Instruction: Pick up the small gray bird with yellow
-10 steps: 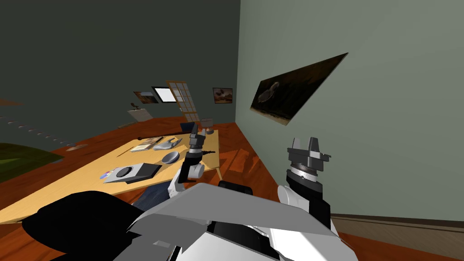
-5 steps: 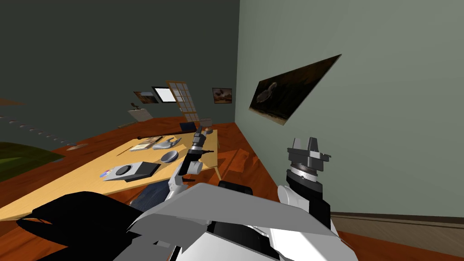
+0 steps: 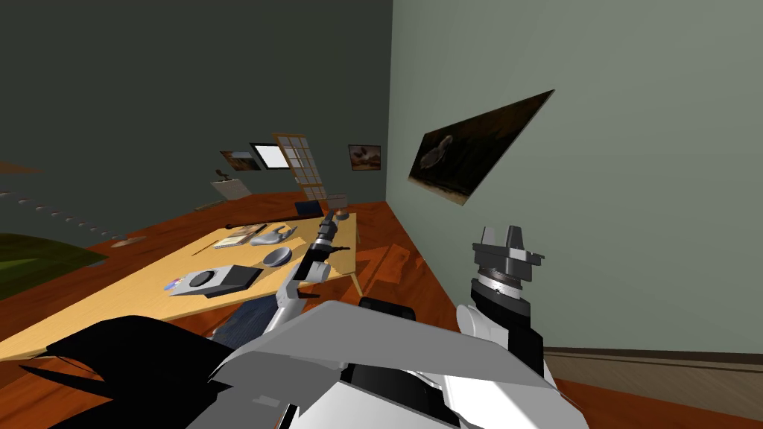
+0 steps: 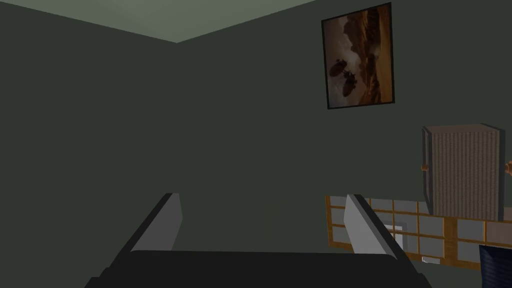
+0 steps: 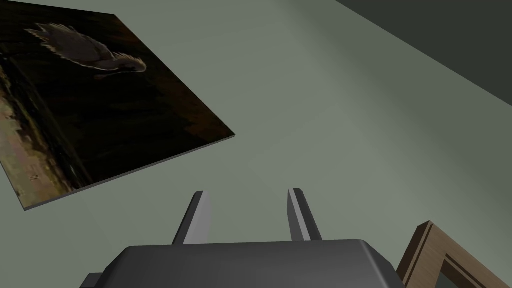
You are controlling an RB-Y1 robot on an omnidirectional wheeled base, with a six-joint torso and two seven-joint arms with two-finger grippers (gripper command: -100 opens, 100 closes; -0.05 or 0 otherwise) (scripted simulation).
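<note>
Small gray bird (image 3: 273, 237), as far as can be told, lying on the far half of the light wooden table (image 3: 127, 302), hidden from the head view behind the left gripper; no yellow showing.

Looking down along that table, with the whole head view sliding slightly leftward against a second ago: a slight shift of the whole body, not of the things.

Holding the right gripper (image 3: 501, 232) (image 5: 247, 191) raised beside the green wall, below the dark framed picture (image 3: 477, 153) (image 5: 100, 110), exactly as before, blades parted and gripping nothing.

Stretching the left arm (image 3: 307, 272) farther out along the table's right edge than a second ago, elbow riding nearer the far end.

Carrying the left gripper (image 3: 328, 218) (image 4: 261, 196) above the far right corner, near a grey ribbed container (image 3: 339, 200) (image 4: 462, 170), in line with the bird and hiding it from the head view, blades spread wide and gripping nothing.
</note>
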